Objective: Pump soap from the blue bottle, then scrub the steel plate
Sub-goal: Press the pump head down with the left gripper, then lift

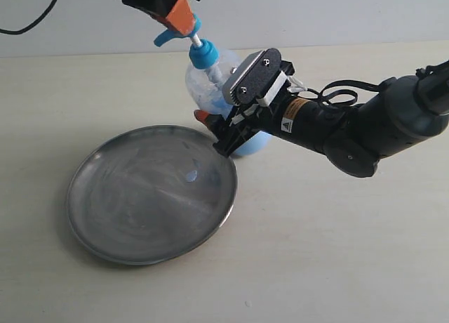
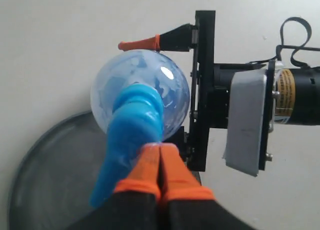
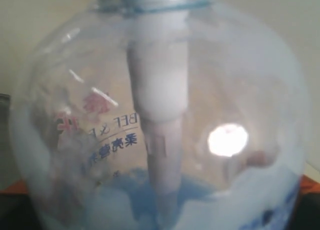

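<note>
The blue bottle [image 1: 203, 84] leans over the far rim of the steel plate [image 1: 133, 211], its blue pump head [image 1: 175, 34] pointing over the plate. My right gripper [image 1: 212, 133] grips the bottle's body. In the right wrist view the bottle [image 3: 160, 115] fills the frame, with pale blue soap [image 3: 260, 200] pooled inside. My left gripper [image 1: 181, 15] is shut, its orange fingertips [image 2: 172, 157] resting together on the pump head [image 2: 132, 122]. A small blob of soap [image 1: 191, 175] lies on the plate.
The plate [image 2: 45, 185] rests on a plain beige table [image 1: 337, 253]. My right arm [image 1: 365, 126] stretches in from the right with a looped black cable [image 1: 337, 95]. A black cable [image 1: 31, 17] hangs against the back wall at the upper left.
</note>
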{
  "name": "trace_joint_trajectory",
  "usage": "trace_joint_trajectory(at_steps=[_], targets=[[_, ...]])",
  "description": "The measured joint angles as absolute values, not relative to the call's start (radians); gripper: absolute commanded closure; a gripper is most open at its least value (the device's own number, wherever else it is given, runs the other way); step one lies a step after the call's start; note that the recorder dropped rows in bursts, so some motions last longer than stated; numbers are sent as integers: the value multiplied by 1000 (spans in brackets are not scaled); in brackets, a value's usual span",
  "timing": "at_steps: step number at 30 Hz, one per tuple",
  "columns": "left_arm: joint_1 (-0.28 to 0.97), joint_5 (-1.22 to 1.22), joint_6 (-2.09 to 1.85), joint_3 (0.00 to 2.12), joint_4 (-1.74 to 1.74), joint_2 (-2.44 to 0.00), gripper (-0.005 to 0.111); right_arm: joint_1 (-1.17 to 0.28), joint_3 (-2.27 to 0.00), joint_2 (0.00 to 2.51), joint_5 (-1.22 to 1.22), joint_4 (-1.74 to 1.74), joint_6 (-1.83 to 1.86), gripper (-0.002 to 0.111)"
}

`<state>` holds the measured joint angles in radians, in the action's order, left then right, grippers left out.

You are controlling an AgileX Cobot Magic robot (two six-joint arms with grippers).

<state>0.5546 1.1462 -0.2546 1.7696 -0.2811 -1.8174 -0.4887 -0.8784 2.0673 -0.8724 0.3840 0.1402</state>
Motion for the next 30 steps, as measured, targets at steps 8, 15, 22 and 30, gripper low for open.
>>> trace_joint_trajectory(at_steps=[8,15,22,30], targets=[[558,1090,-255,1754,-295,-1822,107,-490,-878,2067,-878,410,138,108],[558,1012,-217,1754,-197,-1732,107,-490,-878,2067,-878,414,138,108],[558,1057,-143,1754,-16,-1745,107,-490,-878,2067,-878,414,140,108],[558,1100,-128,1754,0,-1814,107,-490,-878,2067,-878,414,140,108]])
